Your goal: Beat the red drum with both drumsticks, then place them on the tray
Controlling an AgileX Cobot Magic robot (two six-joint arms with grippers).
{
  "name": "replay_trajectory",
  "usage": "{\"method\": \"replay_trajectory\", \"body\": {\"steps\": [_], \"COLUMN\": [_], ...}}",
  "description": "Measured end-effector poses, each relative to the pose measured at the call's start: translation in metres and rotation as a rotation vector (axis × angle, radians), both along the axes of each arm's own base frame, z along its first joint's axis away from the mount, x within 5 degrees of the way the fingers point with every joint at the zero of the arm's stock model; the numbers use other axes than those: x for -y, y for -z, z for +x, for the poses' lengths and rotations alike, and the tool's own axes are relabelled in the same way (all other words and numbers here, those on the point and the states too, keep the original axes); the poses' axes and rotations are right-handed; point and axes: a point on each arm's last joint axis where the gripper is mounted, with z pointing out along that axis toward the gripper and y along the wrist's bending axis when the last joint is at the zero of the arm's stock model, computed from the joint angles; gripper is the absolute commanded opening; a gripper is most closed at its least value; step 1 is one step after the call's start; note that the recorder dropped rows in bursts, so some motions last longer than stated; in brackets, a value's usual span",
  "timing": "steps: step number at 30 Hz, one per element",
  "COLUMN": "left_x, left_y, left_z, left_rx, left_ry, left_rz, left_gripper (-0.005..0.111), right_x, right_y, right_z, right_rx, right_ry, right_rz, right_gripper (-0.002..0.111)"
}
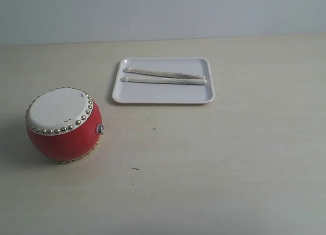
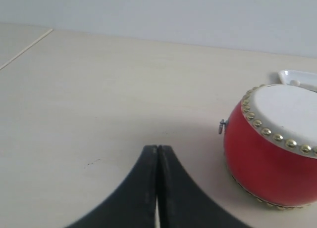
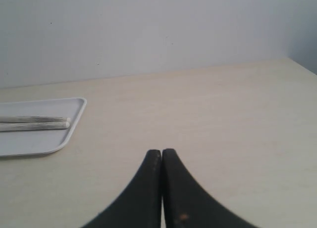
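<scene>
The red drum (image 1: 63, 124) with its cream skin top stands at the left of the table, also seen in the left wrist view (image 2: 275, 144). Two pale drumsticks (image 1: 164, 76) lie side by side in the white tray (image 1: 163, 95) at the back centre. The right wrist view shows the tray's corner (image 3: 34, 141) with the stick ends (image 3: 34, 122). My left gripper (image 2: 157, 150) is shut and empty, a short way from the drum. My right gripper (image 3: 161, 152) is shut and empty, away from the tray. Neither gripper appears in the exterior view.
A pale wooden tabletop (image 1: 229, 158) runs to a light wall behind. A table edge (image 2: 27, 47) shows in the left wrist view.
</scene>
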Motion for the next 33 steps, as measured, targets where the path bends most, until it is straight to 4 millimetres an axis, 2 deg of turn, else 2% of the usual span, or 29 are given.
{"method": "replay_trajectory", "body": {"steps": [11,33], "left_x": [0.0102,0.0103], "left_y": [0.0,0.0002], "left_z": [0.0001,0.0], "left_rx": [0.0,-0.002], "left_ry": [0.191,0.194], "left_rz": [0.0,0.0], "left_gripper": [0.0,0.0], "right_x": [0.0,0.0], "right_y": [0.0,0.0], "right_z": [0.0,0.0], "right_rx": [0.0,0.0], "right_ry": [0.0,0.0], "right_rz": [0.0,0.0], "right_gripper": [0.0,0.0]}}
